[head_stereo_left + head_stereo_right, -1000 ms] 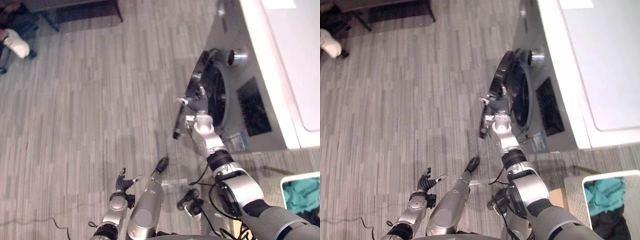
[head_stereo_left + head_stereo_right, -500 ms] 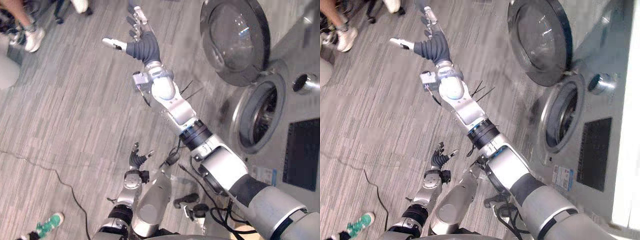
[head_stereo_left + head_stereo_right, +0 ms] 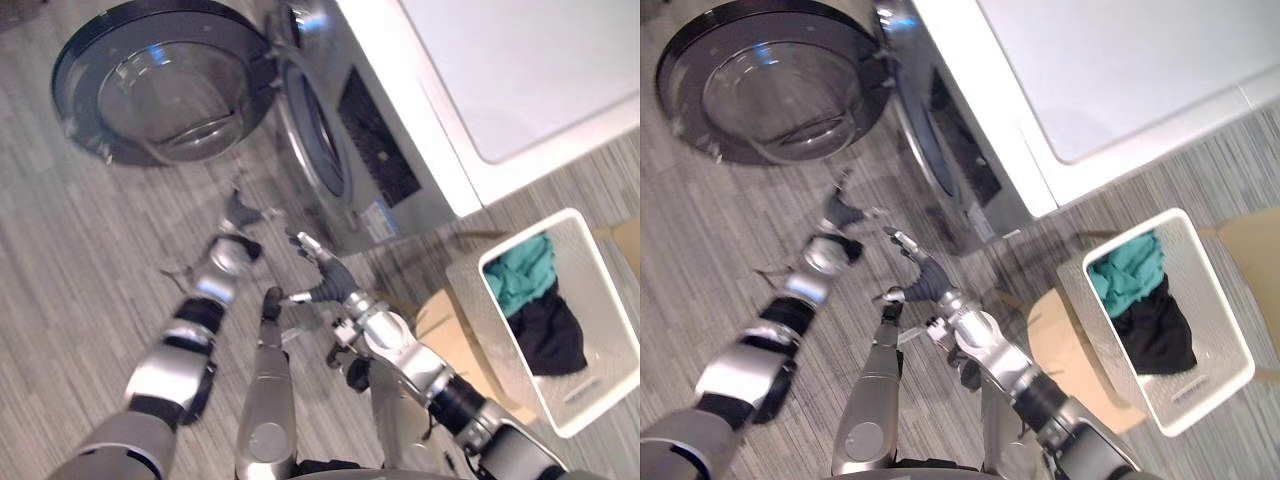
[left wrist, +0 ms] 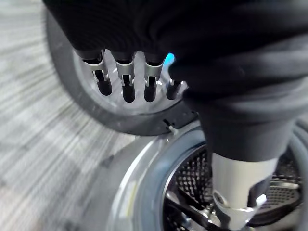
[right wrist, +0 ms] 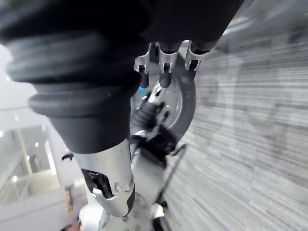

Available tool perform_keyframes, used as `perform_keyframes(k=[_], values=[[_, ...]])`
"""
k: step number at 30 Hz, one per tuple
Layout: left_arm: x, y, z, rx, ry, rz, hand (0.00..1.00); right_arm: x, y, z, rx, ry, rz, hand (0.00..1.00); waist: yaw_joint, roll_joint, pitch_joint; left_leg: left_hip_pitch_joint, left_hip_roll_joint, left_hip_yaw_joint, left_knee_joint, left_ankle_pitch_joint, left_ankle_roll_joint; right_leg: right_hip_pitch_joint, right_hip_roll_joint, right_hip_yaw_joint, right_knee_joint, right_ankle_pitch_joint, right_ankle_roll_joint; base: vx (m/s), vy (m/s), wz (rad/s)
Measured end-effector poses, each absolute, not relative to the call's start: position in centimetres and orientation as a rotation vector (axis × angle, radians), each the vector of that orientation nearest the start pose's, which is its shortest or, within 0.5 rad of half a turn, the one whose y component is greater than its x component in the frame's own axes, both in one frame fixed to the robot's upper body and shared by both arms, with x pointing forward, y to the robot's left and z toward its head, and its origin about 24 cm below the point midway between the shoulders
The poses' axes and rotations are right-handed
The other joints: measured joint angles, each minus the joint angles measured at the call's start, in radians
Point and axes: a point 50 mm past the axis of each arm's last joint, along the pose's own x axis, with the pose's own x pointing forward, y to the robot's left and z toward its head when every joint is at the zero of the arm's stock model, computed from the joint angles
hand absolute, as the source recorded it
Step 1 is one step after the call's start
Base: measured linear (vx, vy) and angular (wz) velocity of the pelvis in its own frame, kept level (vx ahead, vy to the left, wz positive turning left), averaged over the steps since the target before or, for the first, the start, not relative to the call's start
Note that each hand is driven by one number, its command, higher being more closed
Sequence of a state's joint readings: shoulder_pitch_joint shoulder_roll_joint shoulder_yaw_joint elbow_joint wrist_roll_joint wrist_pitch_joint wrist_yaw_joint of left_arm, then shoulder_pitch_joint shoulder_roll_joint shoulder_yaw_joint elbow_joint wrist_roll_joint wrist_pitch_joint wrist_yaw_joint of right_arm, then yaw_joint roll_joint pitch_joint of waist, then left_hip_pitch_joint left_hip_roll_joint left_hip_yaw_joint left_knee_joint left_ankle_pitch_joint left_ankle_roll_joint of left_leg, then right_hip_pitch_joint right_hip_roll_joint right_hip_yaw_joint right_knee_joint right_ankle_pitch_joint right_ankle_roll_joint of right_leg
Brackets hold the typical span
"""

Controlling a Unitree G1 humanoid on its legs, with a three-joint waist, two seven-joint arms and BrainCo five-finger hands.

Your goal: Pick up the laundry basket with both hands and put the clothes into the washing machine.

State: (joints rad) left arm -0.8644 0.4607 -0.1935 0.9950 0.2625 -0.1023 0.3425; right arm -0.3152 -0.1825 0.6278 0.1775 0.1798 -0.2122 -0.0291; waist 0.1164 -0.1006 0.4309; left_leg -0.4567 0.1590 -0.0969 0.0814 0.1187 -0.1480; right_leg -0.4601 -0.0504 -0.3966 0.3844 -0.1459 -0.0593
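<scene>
Pulling your right hand [image 3: 322, 270] back from its outstretched reach, you now hold both it and the left hand [image 3: 240, 216] empty, fingers spread, before the wide-open door [image 3: 165, 80] of the washing machine [image 3: 372, 140], while the laundry basket [image 3: 602, 305] of clothes [image 3: 535, 310] waits untouched off to the right.

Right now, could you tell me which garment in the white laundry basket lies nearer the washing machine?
The crumpled teal garment; the black garment lies at the white basket's far end.

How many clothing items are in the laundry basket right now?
2 in the laundry basket: a teal garment at the end nearer the washing machine, and a black garment beside it. More may be hidden underneath.
</scene>
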Motion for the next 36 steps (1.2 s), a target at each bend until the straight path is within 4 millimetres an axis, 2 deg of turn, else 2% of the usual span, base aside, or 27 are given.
perform_keyframes(k=[2, 4, 6, 8, 10, 14, 16, 17, 19, 21, 23, 24, 26, 28, 29, 30, 31, 32, 33, 34, 35, 36], values=[[39.1, 27.3, 16.2, 0.957, -0.064, 0.431, 0.0, 26.2, -4.3, 6.1, -0.044, -0.179, 0.605, 0.0, -0.028, -0.019, 0.009, -0.007, -0.001, 0.018, -0.002, 0.003, 0.003, -0.022, 0.0, 0.023, 0.004, 0.007, 0.001, 0.04, -0.001, -0.25], [38.8, 29.2, 18.1, 1.092, -0.064, 0.467, 0.0, 26.1, -5.0, 5.7, -0.015, -0.164, 0.589, 0.0, -0.052, -0.022, 0.011, -0.015, -0.003, 0.02, -0.006, 0.005, 0.006, -0.037, 0.002, 0.037, 0.002, 0.015, 0.006, 0.06, 0.005, -0.17], [39.0, 28.7, 18.1, 1.188, -0.069, 0.43, 0.0, 26.1, -5.2, 5.8, -0.01, -0.169, 0.587, 0.0, -0.045, -0.023, 0.011, -0.01, -0.002, 0.02, -0.007, 0.009, 0.011, -0.036, 0.008, 0.057, -0.01, 0.027, 0.005, 0.04, -0.001, -0.27], [38.7, 30.1, 18.4, 1.236, -0.018, 0.45, 0.0, 25.5, -4.9, 7.1, 0.017, -0.228, 0.614, 0.0, -0.053, -0.025, 0.012, -0.013, 0.006, 0.019, -0.014, 0.009, 0.011, -0.041, 0.021, 0.065, -0.029, 0.04, 0.005, -0.01, -0.016, -0.29], [38.1, 31.7, 19.8, 1.238, -0.001, 0.492, 0.0, 23.9, -5.0, 8.3, 0.076, -0.299, 0.628, 0.0, -0.054, -0.044, 0.021, -0.026, 0.013, 0.016, -0.026, 0.008, 0.011, -0.059, 0.031, 0.07, -0.045, 0.044, 0.007, -0.06, -0.013, -0.18], [37.1, 34.0, 20.1, 1.169, 0.067, 0.561, 0.0, 22.2, -5.3, 8.2, 0.153, -0.29, 0.633, 0.0, -0.053, -0.068, 0.032, -0.026, 0.012, 0.015, -0.042, 0.01, 0.008, -0.062, 0.03, 0.068, -0.048, 0.047, 0.012, 0.0, 0.004, 0.02], [35.8, 36.0, 18.6, 1.136, 0.16, 0.597, 0.0, 22.0, -5.3, 8.2, 0.164, -0.287, 0.644, 0.0, -0.052, -0.071, 0.034, -0.025, 0.009, 0.016, -0.041, 0.013, 0.004, -0.061, 0.025, 0.071, -0.048, 0.056, 0.004, 0.07, 0.018, 0.02], [34.9, 37.0, 17.0, 1.118, 0.23, 0.605, 0.0, 22.1, -5.3, 8.3, 0.173, -0.289, 0.644, 0.0, -0.048, -0.071, 0.034, -0.02, 0.005, 0.017, -0.041, 0.013, 0.004, -0.058, 0.02, 0.072, -0.046, 0.055, 0.004, 0.08, 0.011, 0.04], [34.0, 37.5, 14.9, 1.114, 0.297, 0.587, 0.0, 22.3, -5.5, 8.4, 0.169, -0.297, 0.633, 0.0, -0.048, -0.075, 0.039, -0.001, 0.0, 0.018, -0.041, 0.013, 0.004, -0.043, 0.016, 0.081, -0.039, 0.054, 0.005, 0.07, 0.01, 0.03], [33.6, 37.0, 12.7, 1.076, 0.328, 0.555, 0.0, 22.5, -5.6, 8.3, 0.157, -0.296, 0.619, 0.0, -0.048, -0.074, 0.042, 0.023, -0.005, 0.018, -0.04, 0.013, 0.004, -0.021, 0.013, 0.098, -0.039, 0.051, 0.01, 0.04, 0.017, 0.03], [33.2, 34.8, 9.1, 0.971, 0.316, 0.505, 0.0, 23.1, -6.0, 7.6, 0.097, -0.277, 0.576, 0.0, -0.048, -0.074, 0.042, 0.062, -0.017, 0.026, -0.039, 0.009, 0.01, 0.01, 0.008, 0.122, -0.039, 0.046, 0.018, 0.0, 0.033, -0.08], [32.9, 34.1, 8.1, 0.934, 0.305, 0.494, 0.0, 23.2, -6.1, 7.4, 0.062, -0.273, 0.558, 0.0, -0.048, -0.073, 0.042, 0.073, -0.018, 0.035, -0.039, 0.005, 0.015, 0.015, 0.007, 0.13, -0.04, 0.045, 0.019, -0.05, 0.054, -0.34], [31.2, 30.7, 3.4, 0.8, 0.304, 0.43, 0.0, 23.7, -7.0, 6.3, -0.041, -0.247, 0.488, 0.0, -0.052, -0.072, 0.042, 0.115, -0.017, 0.1, -0.024, -0.027, 0.031, 0.038, 0.016, 0.196, -0.066, 0.062, 0.039, -0.09, 0.1, -0.75], [29.7, 28.1, 0.2, 0.681, 0.336, 0.383, 0.0, 24.2, -7.8, 5.9, -0.096, -0.235, 0.435, 0.0, -0.052, -0.072, 0.041, 0.137, -0.011, 0.165, 0.006, -0.059, 0.04, 0.052, 0.03, 0.26, -0.107, 0.096, 0.052, -0.09, 0.115, -1.1], [28.0, 26.3, -2.4, 0.58, 0.382, 0.351, 0.0, 24.4, -8.4, 5.8, -0.13, -0.228, 0.395, 0.0, -0.053, -0.071, 0.04, 0.148, -0.001, 0.225, 0.047, -0.089, 0.051, 0.071, 0.038, 0.296, -0.153, 0.128, 0.056, -0.07, 0.103, -1.49], [26.5, 24.8, -4.4, 0.5, 0.435, 0.332, 0.0, 24.7, -8.9, 5.8, -0.155, -0.226, 0.363, 0.0, -0.065, -0.07, 0.039, 0.15, 0.016, 0.281, 0.107, -0.129, 0.066, 0.093, 0.024, 0.27, -0.185, 0.123, 0.047, -0.08, 0.126, -1.5], [25.7, 24.4, -5.1, 0.469, 0.456, 0.329, 0.0, 24.8, -9.1, 5.8, -0.162, -0.225, 0.354, 0.0, -0.074, -0.07, 0.038, 0.151, 0.029, 0.306, 0.139, -0.148, 0.075, 0.103, 0.01, 0.23, -0.192, 0.115, 0.038, -0.08, 0.079, -1.45], [24.4, 23.9, -6.4, 0.411, 0.498, 0.327, 0.0, 24.8, -9.5, 5.5, -0.17, -0.213, 0.323, 0.0, -0.081, -0.068, 0.037, 0.165, 0.065, 0.365, 0.188, -0.169, 0.092, 0.125, -0.029, 0.112, -0.18, 0.087, 0.001, -0.05, 0.046, -1.37], [23.4, 23.6, -7.2, 0.375, 0.53, 0.331, 0.0, 24.8, -9.9, 5.0, -0.182, -0.189, 0.3, 0.0, -0.076, -0.062, 0.028, 0.19, 0.093, 0.414, 0.207, -0.195, 0.086, 0.131, -0.072, 0.007, -0.127, 0.063, -0.031, -0.02, 0.017, -1.67], [21.7, 23.8, -8.3, 0.336, 0.582, 0.354, 0.0, 24.5, -10.2, 4.0, -0.198, -0.145, 0.29, 0.0, -0.073, -0.06, -0.001, 0.221, 0.119, 0.475, 0.25, -0.237, 0.069, 0.149, -0.144, -0.11, -0.025, 0.038, -0.069, 0.01, 0.007, -1.31], [21.1, 23.8, -8.8, 0.322, 0.602, 0.361, 0.0, 24.3, -10.3, 3.7, -0.207, -0.13, 0.29, 0.0, -0.073, -0.06, -0.016, 0.23, 0.126, 0.494, 0.277, -0.256, 0.063, 0.162, -0.168, -0.133, -0.001, 0.039, -0.064, 0.01, -0.016, -1.35], [19.8, 24.0, -9.4, 0.308, 0.637, 0.377, 0.0, 24.0, -10.3, 3.2, -0.234, -0.112, 0.294, 0.0, -0.073, -0.043, -0.043, 0.259, 0.156, 0.533, 0.332, -0.3, 0.038, 0.178, -0.162, -0.149, 0.013, 0.04, 0.009, -0.03, -0.069, -1.18]])
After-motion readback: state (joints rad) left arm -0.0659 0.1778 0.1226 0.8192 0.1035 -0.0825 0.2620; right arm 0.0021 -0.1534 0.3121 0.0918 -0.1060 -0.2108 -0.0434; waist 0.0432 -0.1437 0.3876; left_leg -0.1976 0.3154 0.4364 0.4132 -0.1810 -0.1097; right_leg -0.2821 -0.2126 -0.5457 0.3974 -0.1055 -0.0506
